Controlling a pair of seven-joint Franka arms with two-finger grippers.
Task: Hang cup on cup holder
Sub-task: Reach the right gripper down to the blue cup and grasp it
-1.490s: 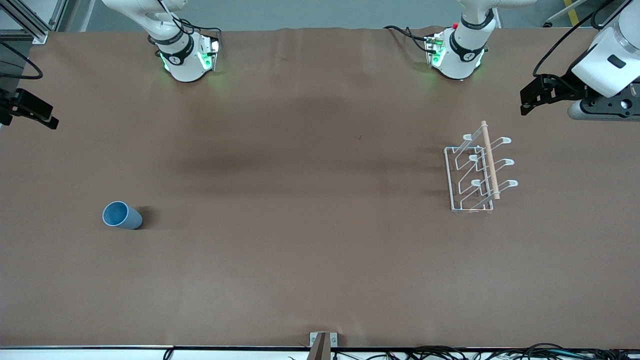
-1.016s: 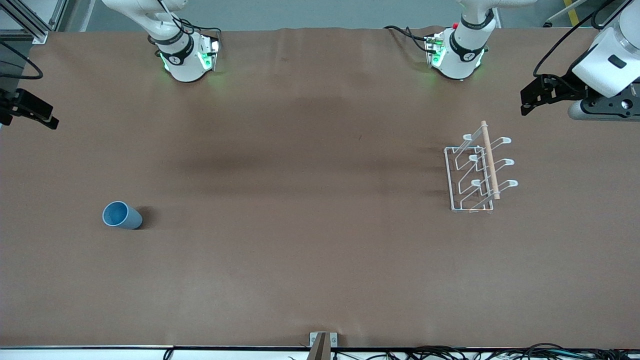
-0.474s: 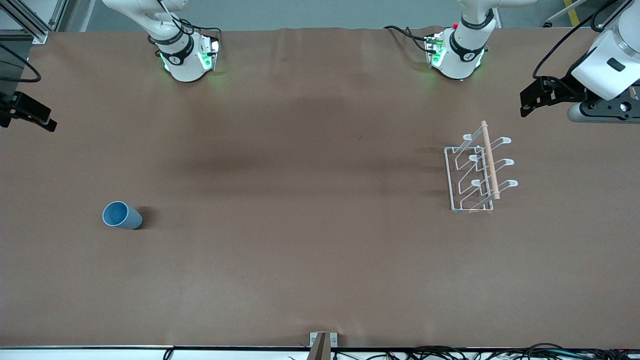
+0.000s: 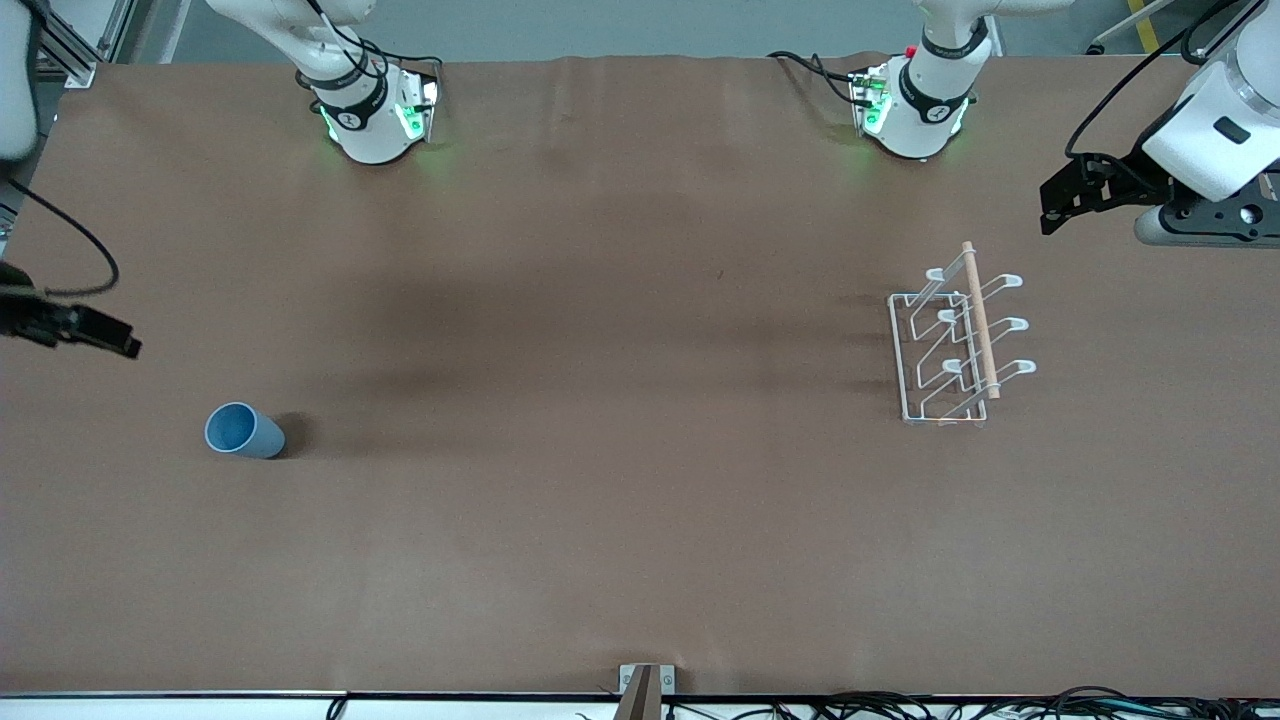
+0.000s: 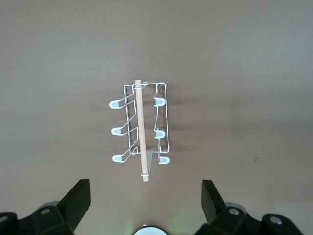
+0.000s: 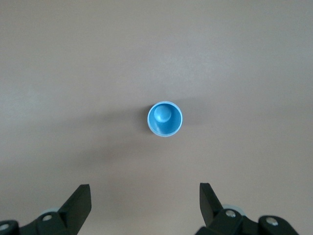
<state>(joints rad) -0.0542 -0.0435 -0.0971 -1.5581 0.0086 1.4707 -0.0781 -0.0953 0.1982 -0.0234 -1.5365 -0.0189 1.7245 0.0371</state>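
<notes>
Right wrist view shows the right claw (image 6: 142, 208) spread wide above the upright cup (image 6: 165, 119); centre, then descend straight; left claw (image 5: 144, 208), also released, waits over the counter (image 4: 600, 500)

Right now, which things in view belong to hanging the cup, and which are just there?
Part of the job:
- cup, upright on the table toward the right arm's end
- cup holder, toward the left arm's end, prongs bare
- right gripper, open, above the cup
- left gripper, open, above the cup holder

Just there:
- brown table cover
- cables along the table's near edge
</notes>
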